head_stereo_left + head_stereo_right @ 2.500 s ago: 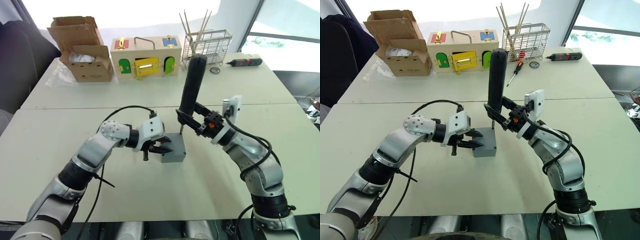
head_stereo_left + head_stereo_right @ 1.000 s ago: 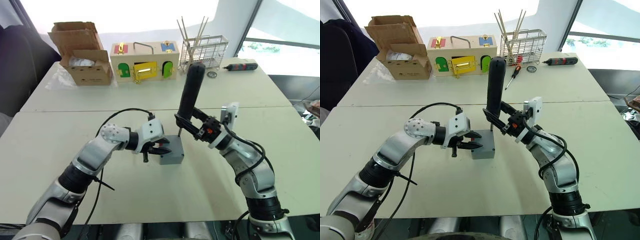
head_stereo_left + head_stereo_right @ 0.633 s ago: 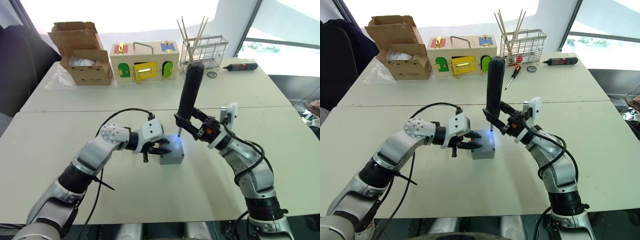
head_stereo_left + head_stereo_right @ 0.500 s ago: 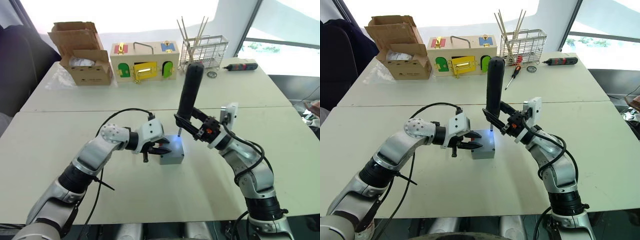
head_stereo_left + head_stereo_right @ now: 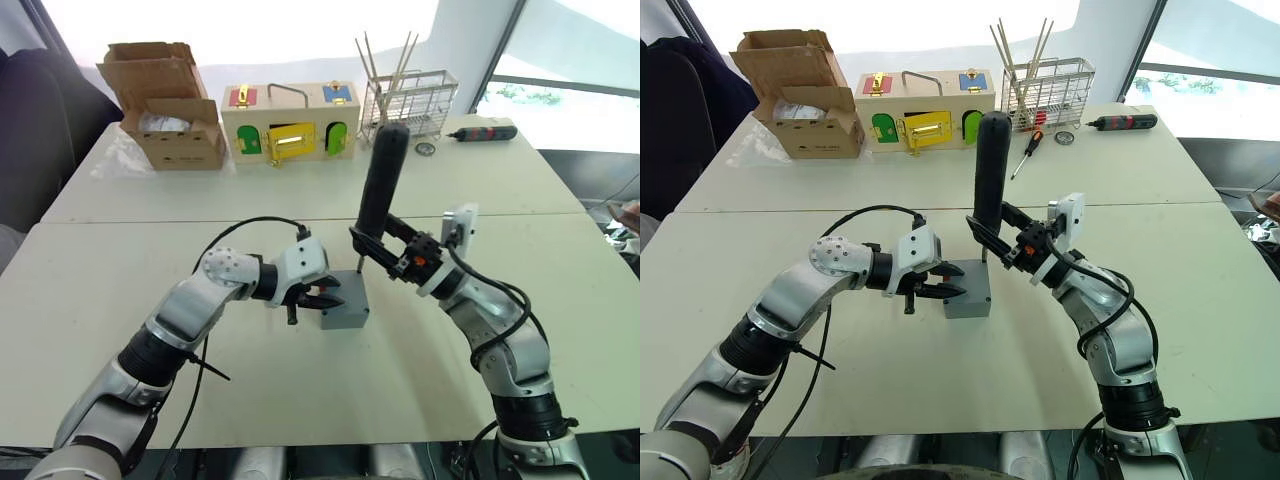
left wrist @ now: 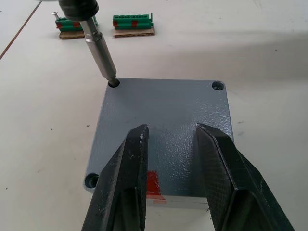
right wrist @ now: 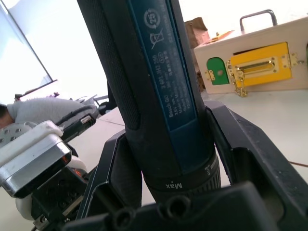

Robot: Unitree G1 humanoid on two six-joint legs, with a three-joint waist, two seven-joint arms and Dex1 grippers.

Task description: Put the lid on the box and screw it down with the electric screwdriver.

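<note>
The grey box stands on the near table with the lid lying flat on top; a red mark shows on its side. My left gripper is open, its two black fingers apart over the lid's edge above the red mark, with nothing between them. My right gripper is shut on the electric screwdriver, which stands nearly upright. Its metal bit has its tip in a corner screw hole of the lid. Another corner hole is open to view.
On the far table stand a brown cardboard box, a wooden box with coloured doors, a wire rack holding sticks, and a black-and-red tool. An orange-handled hand screwdriver lies by the rack. Green terminal blocks lie beyond the box.
The blue glow at the screwdriver's tip, seen on the lid half a second ago, has gone out. Both arms hold the same places.
</note>
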